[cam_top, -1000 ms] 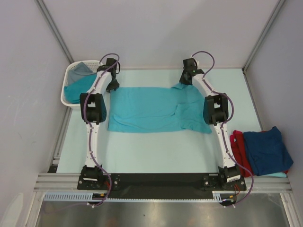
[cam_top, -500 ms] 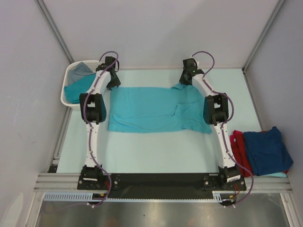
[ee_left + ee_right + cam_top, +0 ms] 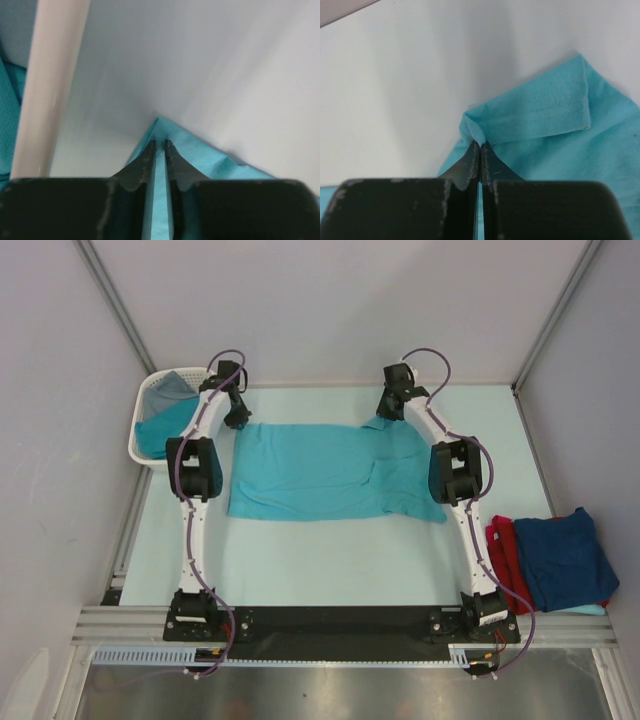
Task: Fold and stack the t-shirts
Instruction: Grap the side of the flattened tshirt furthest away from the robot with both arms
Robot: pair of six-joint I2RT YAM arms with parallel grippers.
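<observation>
The teal t-shirt (image 3: 320,470) lies spread flat across the middle of the table. My left gripper (image 3: 237,417) is at its far left corner. In the left wrist view the fingers (image 3: 160,142) are nearly together with teal cloth (image 3: 200,150) pinched between them. My right gripper (image 3: 385,410) is at the far right corner by the sleeve. In the right wrist view it (image 3: 480,143) is shut on a small fold of the hemmed sleeve edge (image 3: 540,120). A navy t-shirt (image 3: 565,555) lies on a red one (image 3: 503,545) at the right.
A white slotted basket (image 3: 150,390) stands at the far left and holds a teal shirt (image 3: 160,430) and a grey one (image 3: 175,385). The back wall is close behind both grippers. Side frame posts border the table.
The left gripper has shifted slightly toward the back wall, the right one hardly at all. The shirt's far edge has drawn a little straighter; the rest of the shirt has not moved.
</observation>
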